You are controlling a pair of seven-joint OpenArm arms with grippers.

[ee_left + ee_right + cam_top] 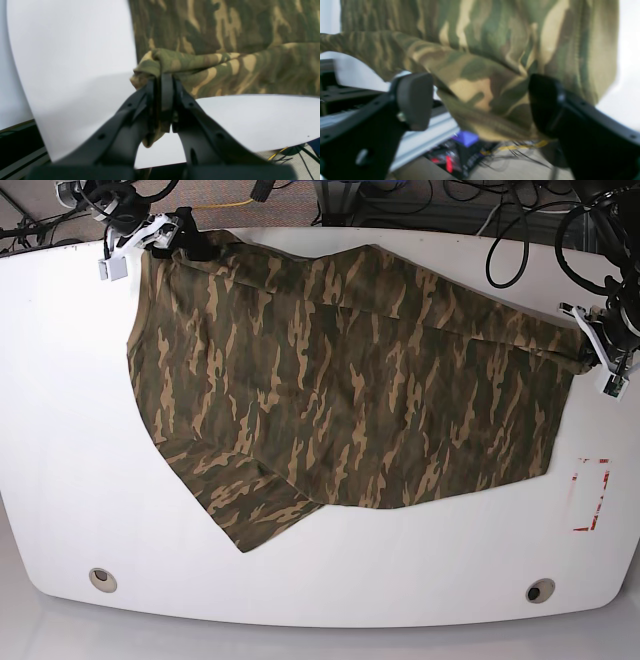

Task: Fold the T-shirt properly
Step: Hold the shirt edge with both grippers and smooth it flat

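Camouflage cloth of the T-shirt (340, 380) lies spread across the white table (60, 480), one corner clenched in the left gripper (163, 82) to hold it taut, another sagging between the right gripper's (480, 100) released, wide-apart jaws

Bright even light; wrist views blurred, perhaps motion; base sharp.

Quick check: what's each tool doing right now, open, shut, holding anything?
Left tool: shut on a bunched edge of the T-shirt.
Right tool: open, cloth hanging between its fingers, not gripped.
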